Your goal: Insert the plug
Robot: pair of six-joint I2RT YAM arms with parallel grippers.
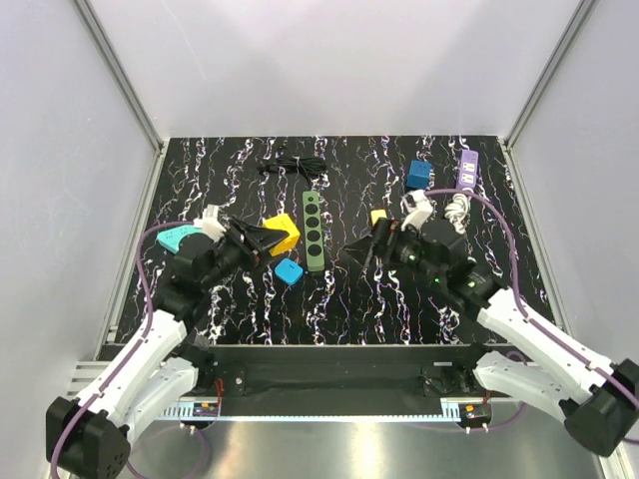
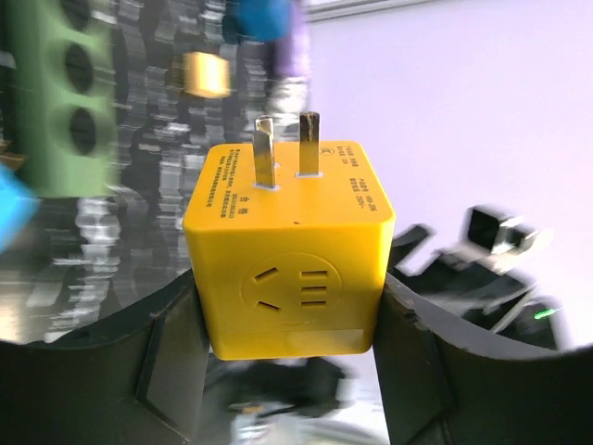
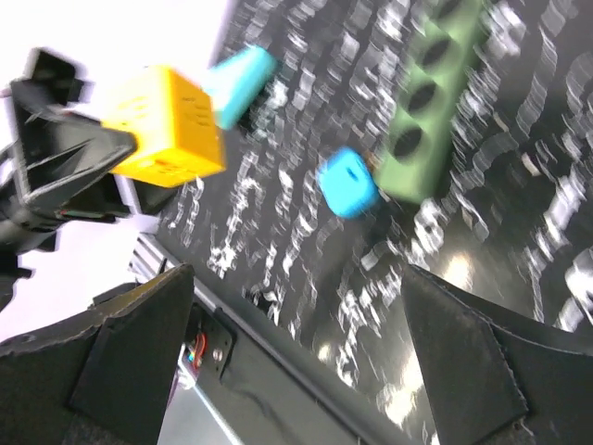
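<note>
Your left claw (image 2: 289, 357) pinches the yellow plug cube (image 2: 289, 269) by its sides, prongs pointing away, just left of the green power strip (image 1: 314, 232) at mid-worktop (image 1: 399, 299). Your right claw (image 3: 296, 352) is spread with nothing between its fingers, right of the strip. A blue cube (image 1: 289, 271) lies beside the strip's near end.

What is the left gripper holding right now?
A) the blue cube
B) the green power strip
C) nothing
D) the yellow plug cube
D: the left gripper clamps the yellow plug cube from both sides, with the cube's two prongs pointing up in the left wrist view.
</note>
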